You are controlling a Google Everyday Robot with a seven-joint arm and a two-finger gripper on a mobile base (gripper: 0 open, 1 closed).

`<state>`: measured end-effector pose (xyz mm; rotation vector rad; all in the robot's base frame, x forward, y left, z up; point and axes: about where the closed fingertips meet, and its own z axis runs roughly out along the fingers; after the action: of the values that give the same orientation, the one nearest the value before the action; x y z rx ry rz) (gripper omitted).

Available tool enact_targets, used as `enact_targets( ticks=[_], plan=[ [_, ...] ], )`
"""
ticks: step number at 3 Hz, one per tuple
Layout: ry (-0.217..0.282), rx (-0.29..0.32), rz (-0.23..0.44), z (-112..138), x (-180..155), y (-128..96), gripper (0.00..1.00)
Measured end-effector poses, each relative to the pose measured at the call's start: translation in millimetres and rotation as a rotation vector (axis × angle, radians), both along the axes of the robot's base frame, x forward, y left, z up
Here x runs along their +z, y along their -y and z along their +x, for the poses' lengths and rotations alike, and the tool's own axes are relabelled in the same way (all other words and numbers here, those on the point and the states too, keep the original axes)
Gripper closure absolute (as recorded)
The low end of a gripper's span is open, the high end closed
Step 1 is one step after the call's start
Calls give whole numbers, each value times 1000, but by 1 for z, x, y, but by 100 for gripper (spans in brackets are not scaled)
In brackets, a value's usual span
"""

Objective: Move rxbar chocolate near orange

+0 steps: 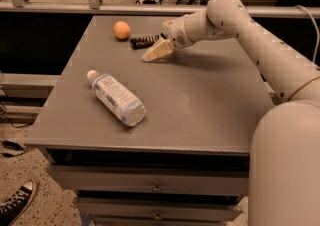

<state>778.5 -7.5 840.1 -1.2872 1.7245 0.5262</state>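
Observation:
The orange [121, 30] sits on the grey table [200, 105] near its far left corner. The rxbar chocolate [144, 41], a small black bar, lies flat on the table just right of the orange, a short gap apart. My gripper [161, 38] reaches in from the right and is at the bar's right end. Its jaws stand apart, with one cream finger [156, 51] in front of the bar and the other behind it. The bar's right end lies between them.
A clear plastic water bottle [117, 98] with a white cap lies on its side on the left front part of the table. A railing runs behind the table's far edge. Drawers sit under the table front. A shoe [15, 207] is on the floor at lower left.

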Motion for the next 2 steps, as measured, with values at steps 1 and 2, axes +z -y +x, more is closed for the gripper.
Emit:
enact_targets(
  ticks=[1,2],
  plan=[
    [4,0,19,4,5,-4,0],
    [-23,-28,71,5,19,13,0]
  ],
)
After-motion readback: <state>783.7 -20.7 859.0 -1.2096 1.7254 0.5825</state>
